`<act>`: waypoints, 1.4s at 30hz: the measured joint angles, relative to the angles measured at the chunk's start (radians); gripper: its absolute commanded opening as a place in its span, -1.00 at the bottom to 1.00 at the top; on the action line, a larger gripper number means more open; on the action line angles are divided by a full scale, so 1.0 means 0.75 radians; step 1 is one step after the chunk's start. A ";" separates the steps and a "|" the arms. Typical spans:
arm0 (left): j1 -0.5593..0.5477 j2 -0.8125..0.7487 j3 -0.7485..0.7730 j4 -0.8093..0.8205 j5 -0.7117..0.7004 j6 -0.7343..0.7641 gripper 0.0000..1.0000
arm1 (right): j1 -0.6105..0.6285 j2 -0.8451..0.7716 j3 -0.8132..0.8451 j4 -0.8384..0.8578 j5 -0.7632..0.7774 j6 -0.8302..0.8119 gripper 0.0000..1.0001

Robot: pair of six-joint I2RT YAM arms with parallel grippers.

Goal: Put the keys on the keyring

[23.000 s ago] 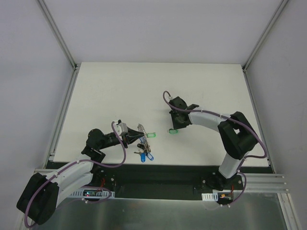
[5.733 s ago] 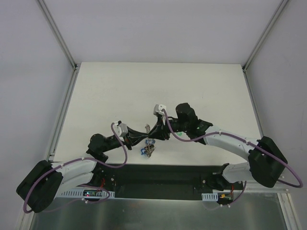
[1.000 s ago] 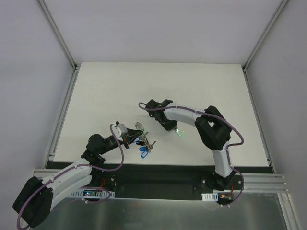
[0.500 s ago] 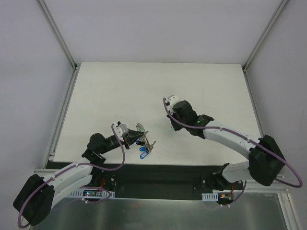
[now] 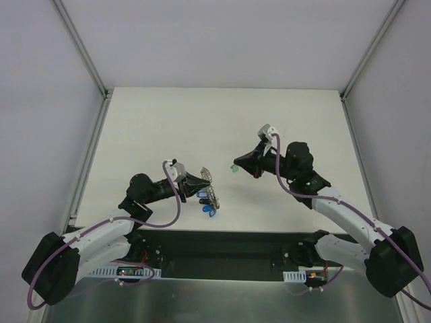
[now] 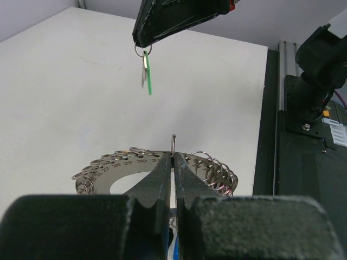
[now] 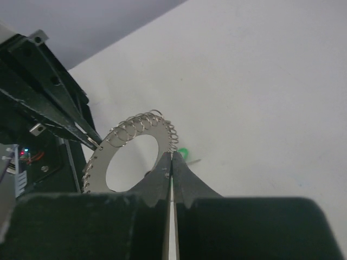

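Left wrist: your left gripper [image 6: 173, 158] is clamping the keyring [image 6: 108, 174] rim; right gripper [image 6: 142, 43] is pinching the green key [image 6: 147, 75] beyond it.

White table [image 5: 168, 121] — alu. frame rails [image 5: 88, 60], grey walls [image 5: 222, 40], black base strip [image 5: 222, 245]

The right fingers [image 6: 173, 24] have lifted the small green-headed metal key [image 6: 147, 78] off the white bench [image 5: 168, 121]; it now dangles.

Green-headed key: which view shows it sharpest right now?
Left wrist view: the small green-headed metal key hangs crisp against the white table; right wrist view: only a green glimpse behind blurred dark fingers; top external view: a tiny speck.
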 measured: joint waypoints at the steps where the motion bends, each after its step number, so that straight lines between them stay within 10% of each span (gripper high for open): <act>1: 0.000 0.003 0.023 -0.014 0.017 -0.003 -1.00 | -0.022 -0.007 -0.003 0.038 -0.063 0.021 -0.98; 20: 0.001 0.054 0.431 -0.363 0.305 0.043 -1.00 | -0.111 -0.062 -0.004 0.287 -0.659 0.174 -0.98; 42: 0.017 0.058 0.507 -0.550 0.575 0.182 -1.00 | 0.111 -0.215 -0.002 0.076 -0.602 -0.132 -0.98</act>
